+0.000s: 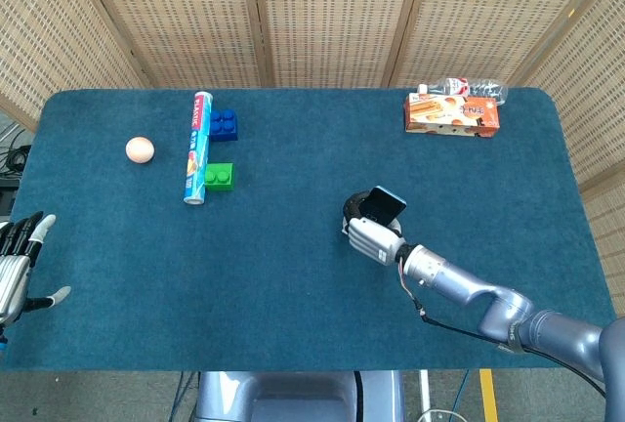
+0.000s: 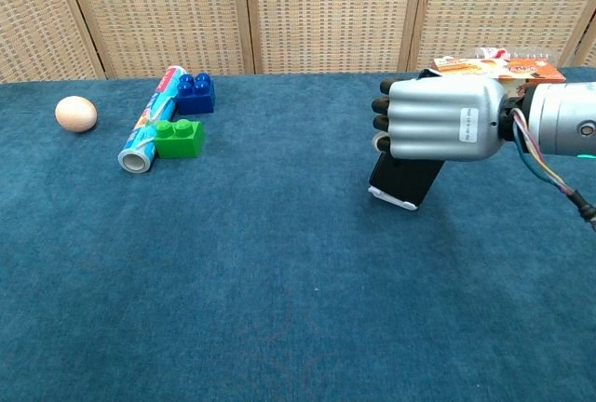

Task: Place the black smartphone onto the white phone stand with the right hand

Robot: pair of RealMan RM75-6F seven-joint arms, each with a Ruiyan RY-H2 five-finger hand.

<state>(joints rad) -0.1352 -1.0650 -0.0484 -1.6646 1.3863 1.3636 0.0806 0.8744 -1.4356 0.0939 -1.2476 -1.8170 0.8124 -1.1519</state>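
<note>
Gripping the black smartphone (image 2: pixel 406 181), the right hand (image 2: pixel 438 119) has its fingers curled around the upper part of the device, which stands tilted at the centre-right of the blue table (image 1: pixel 293 275). In the chest view the phone's lower end shows a white edge at the table surface; whether this belongs to the white phone stand cannot be told. In the head view the phone's top corner (image 1: pixel 386 204) projects above the right hand (image 1: pixel 371 236), and a dark rounded shape lies just beside the hand; its identity is unclear.

The left hand (image 1: pixel 20 261) hovers at the table's left edge, fingers spread, holding nothing.

Other items: an egg (image 1: pixel 140 149) at far left; a tube of plastic wrap (image 1: pixel 197 147) with a blue block (image 1: pixel 224 124) and a green block (image 1: pixel 219 177) just beside it; a snack box (image 1: pixel 452 113) with a plastic bottle (image 1: pixel 461 87) behind it at the far right.
</note>
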